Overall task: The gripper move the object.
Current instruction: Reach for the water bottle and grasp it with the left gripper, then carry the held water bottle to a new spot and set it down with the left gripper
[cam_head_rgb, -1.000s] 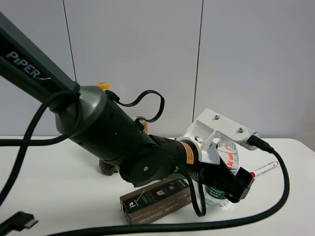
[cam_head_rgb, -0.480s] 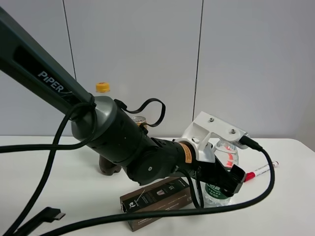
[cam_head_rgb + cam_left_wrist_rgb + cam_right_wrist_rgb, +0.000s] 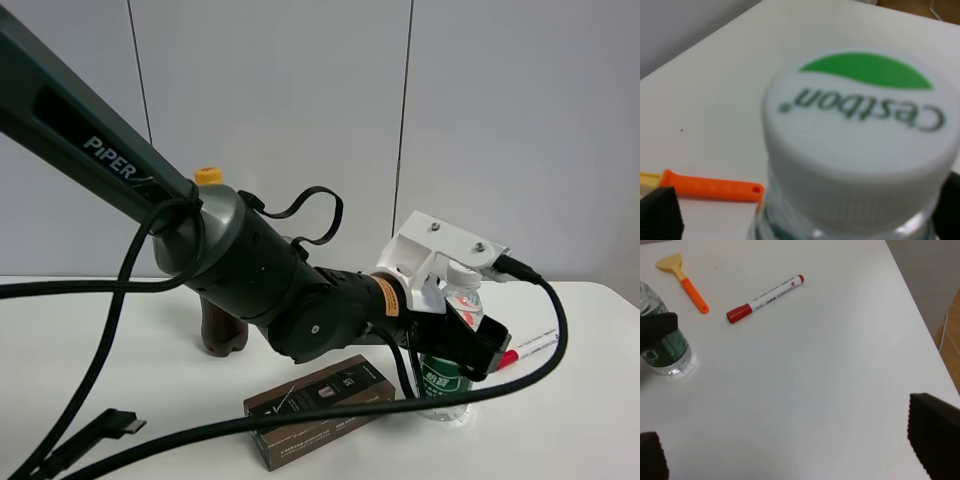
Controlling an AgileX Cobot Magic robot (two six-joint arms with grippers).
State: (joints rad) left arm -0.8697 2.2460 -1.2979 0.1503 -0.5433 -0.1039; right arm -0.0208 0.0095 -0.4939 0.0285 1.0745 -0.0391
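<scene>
Straddling the water bottle [image 3: 438, 378], left gripper [image 3: 462, 345] jaws flank it; pinch not verifiable. Close squarely, lift straight up.

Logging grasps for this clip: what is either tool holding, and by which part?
Nothing yet: the left tool straddles the water bottle below its cap, a gap showing; right tool empty.

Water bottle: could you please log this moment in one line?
water bottle upright | left gripper open, straddling it | right gripper open, empty
</scene>
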